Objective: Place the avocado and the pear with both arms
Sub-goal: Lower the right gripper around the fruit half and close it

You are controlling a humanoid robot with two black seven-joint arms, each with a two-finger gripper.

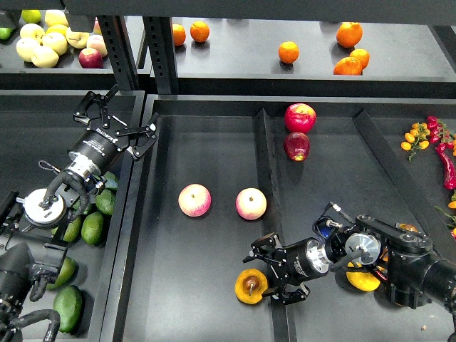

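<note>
The pear (249, 286), orange-yellow with a dark hollow, lies at the front of the middle tray. My right gripper (271, 269) is open, its fingers spread right beside the pear's right side, one fingertip above it and one below. Several dark green avocados (92, 228) lie in the left bin under my left arm. My left gripper (114, 117) is open and empty, raised over the left bin's right wall, well above the avocados.
Two pink-yellow apples (194, 200) (251, 204) lie in the middle tray (185, 142). Two red apples (300, 117) sit to the right of the divider. Yellow fruits (363, 276) lie under my right arm. Oranges (288, 51) are on the back shelf, chillies (445, 160) at right.
</note>
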